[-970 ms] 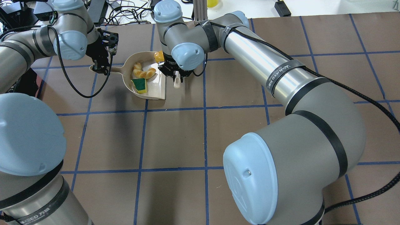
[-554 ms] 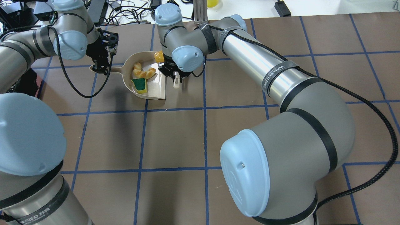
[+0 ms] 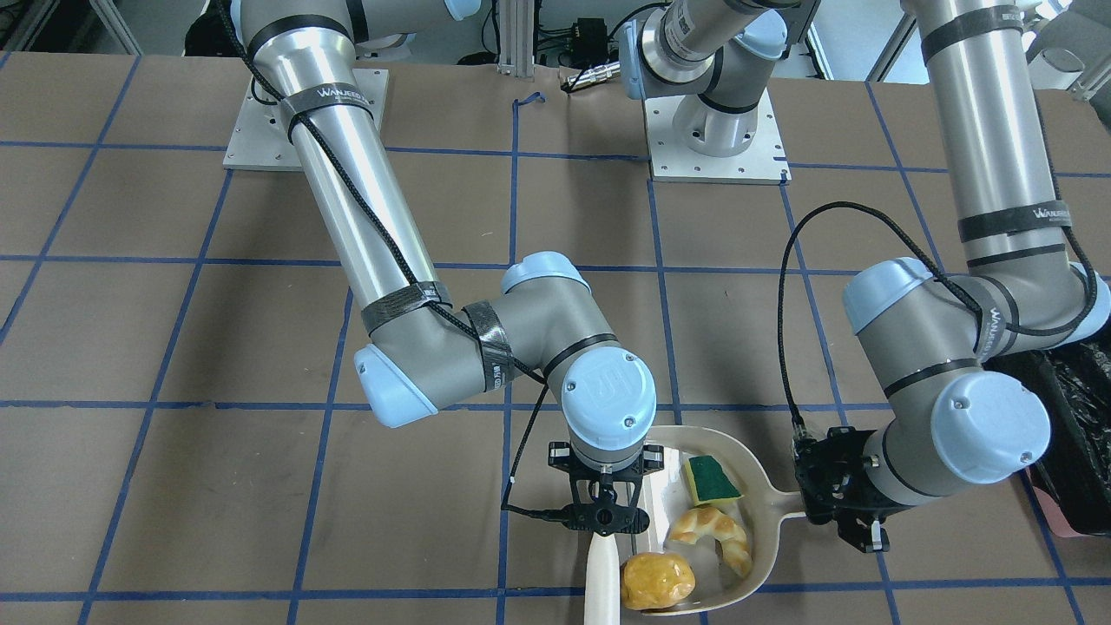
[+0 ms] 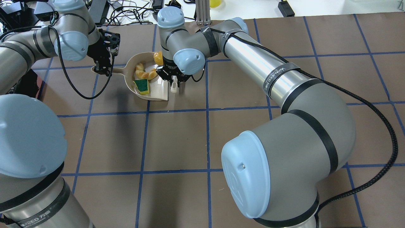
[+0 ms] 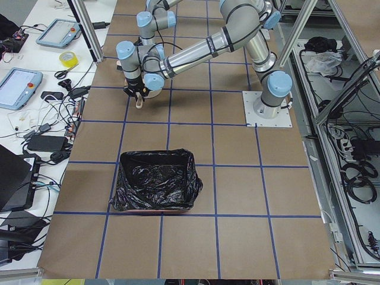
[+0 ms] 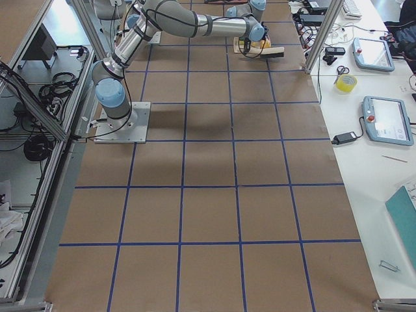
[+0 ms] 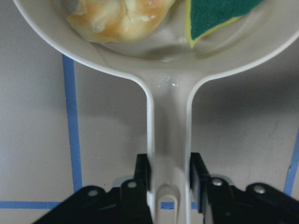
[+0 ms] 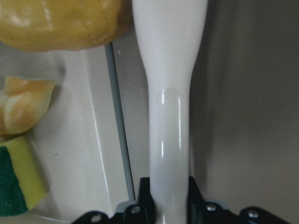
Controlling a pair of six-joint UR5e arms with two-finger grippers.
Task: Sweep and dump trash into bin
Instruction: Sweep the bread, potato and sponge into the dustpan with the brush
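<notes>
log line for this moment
left gripper shut on dustpan | right gripper shut on brush | roll on dustpan lip | croissant, sponge inside | bin empty

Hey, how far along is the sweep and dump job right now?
Done: the sponge and croissant lie in the dustpan. In hand: the left gripper clamps its handle; the right gripper, shut on the brush, has the bread roll at the pan's lip. Left: push the roll in, then carry the pan to the bin and tip it; no trash shows there.
</notes>
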